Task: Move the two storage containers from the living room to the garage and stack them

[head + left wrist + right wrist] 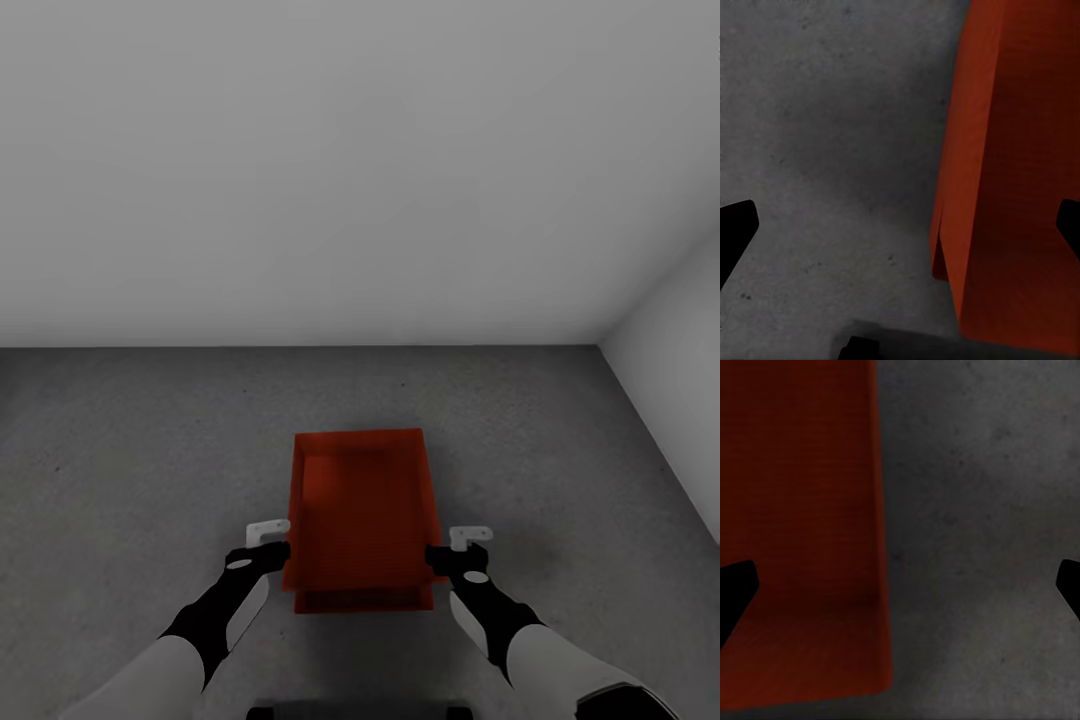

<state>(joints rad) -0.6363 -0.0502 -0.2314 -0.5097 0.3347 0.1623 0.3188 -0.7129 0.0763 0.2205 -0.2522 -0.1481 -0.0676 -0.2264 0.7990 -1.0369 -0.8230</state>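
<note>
Two orange-red storage containers are stacked on the dark grey garage floor [130, 450]. The upper container [362, 500] sits on the lower one, whose front edge [362, 600] sticks out beneath it. My left gripper [268, 553] is at the stack's left wall and my right gripper [450, 558] at its right wall. In the left wrist view the left gripper [901, 225] is open, straddling the container wall [997, 187]. The right wrist view shows the right gripper [901, 585] open too, one finger over the container [802, 525] and the other over the floor [982, 510].
A plain pale grey wall [300, 170] stands behind the stack, and a second wall [680, 380] meets it at the far right corner. Bare concrete stretches to the left and right of the containers. The robot's base [350, 712] shows at the bottom edge.
</note>
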